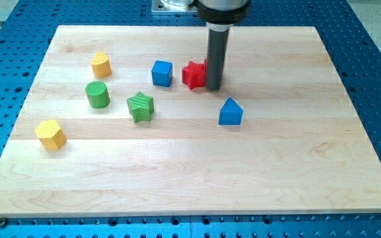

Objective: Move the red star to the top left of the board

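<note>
The red star (193,75) lies on the wooden board (190,165), a little above and right of its middle. My tip (215,86) stands right against the star's right side, touching or nearly touching it. A blue cube (162,73) sits just left of the star. The rod hides what looks like another red piece behind it at the star's right.
A green star (140,106) and a green cylinder (98,95) lie left of centre. A yellow block (100,65) is at the upper left and another yellow block (50,135) at the left. A blue house-shaped block (230,112) lies below my tip.
</note>
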Available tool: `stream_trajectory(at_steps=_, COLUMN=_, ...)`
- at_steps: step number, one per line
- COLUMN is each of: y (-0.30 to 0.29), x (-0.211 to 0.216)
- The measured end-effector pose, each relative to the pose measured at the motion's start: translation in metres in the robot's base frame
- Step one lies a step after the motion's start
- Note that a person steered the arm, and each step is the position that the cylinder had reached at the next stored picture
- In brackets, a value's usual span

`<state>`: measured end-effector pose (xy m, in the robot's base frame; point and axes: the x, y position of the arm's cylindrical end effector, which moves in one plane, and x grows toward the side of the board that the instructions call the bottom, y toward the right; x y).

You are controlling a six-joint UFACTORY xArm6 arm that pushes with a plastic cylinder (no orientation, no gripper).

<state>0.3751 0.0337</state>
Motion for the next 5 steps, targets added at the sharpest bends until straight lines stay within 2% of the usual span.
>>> stream_trajectory(at_steps=1, y=-0.043, x=0.013)
stream_trajectory(at_steps=2, y=-0.055, x=-0.006)
stream_trajectory(at_steps=3, y=-0.066, x=-0.043)
stream_trajectory(at_steps=5, y=-0.060, x=-0.074)
